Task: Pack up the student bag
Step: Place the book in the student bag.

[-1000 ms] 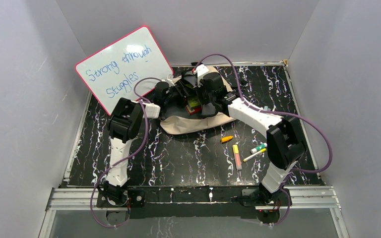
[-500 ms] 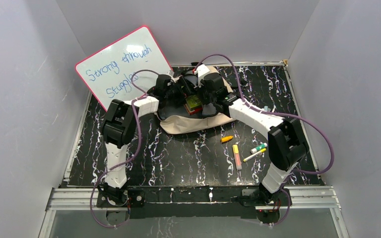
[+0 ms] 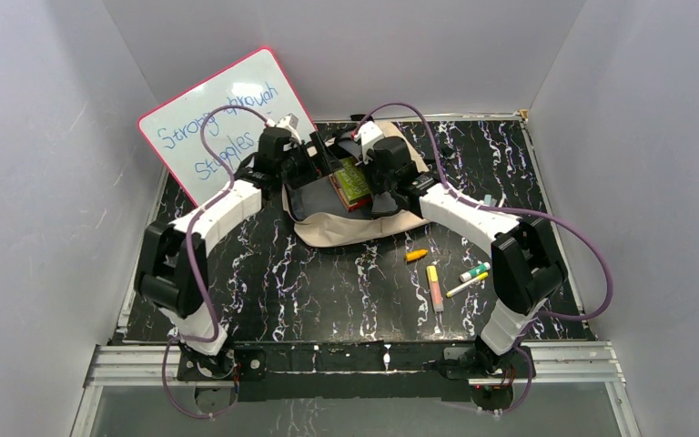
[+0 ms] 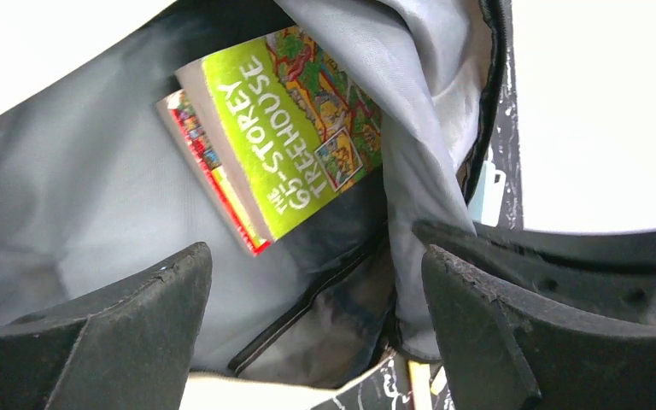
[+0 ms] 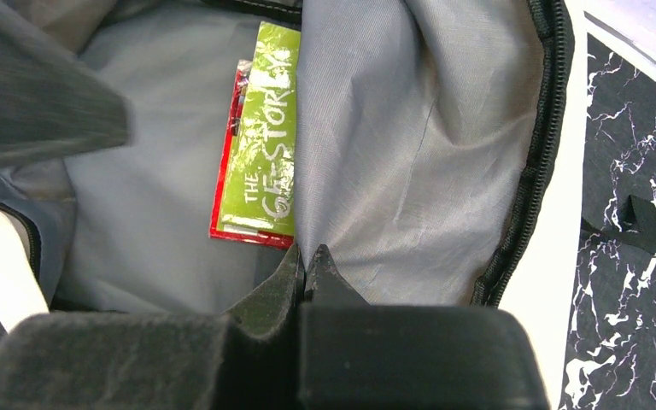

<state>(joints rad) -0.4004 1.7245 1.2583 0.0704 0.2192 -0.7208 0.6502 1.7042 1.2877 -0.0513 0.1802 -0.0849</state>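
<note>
The beige student bag [image 3: 350, 228] lies open at the back middle of the table, its grey lining [image 4: 77, 213] showing. A green book with a red book under it [image 3: 352, 182] lies inside; it also shows in the left wrist view [image 4: 299, 128] and in the right wrist view [image 5: 260, 145]. My left gripper [image 3: 317, 164] is open and empty at the bag's left opening [image 4: 313, 252], short of the books. My right gripper [image 3: 379, 187] is shut [image 5: 307, 254] on a fold of the bag's grey lining [image 5: 393, 128] and holds the flap up.
A whiteboard [image 3: 223, 118] leans on the back left wall, close behind the left arm. An orange marker [image 3: 416, 255], a yellow-orange highlighter [image 3: 435, 287], a green-capped marker [image 3: 474, 271] and a yellow pen [image 3: 466, 287] lie right of the bag.
My left gripper has drawn back to the left and away from the books, and its elbow has swung out left. The books now lie uncovered in the bag. The right gripper has stayed put.
</note>
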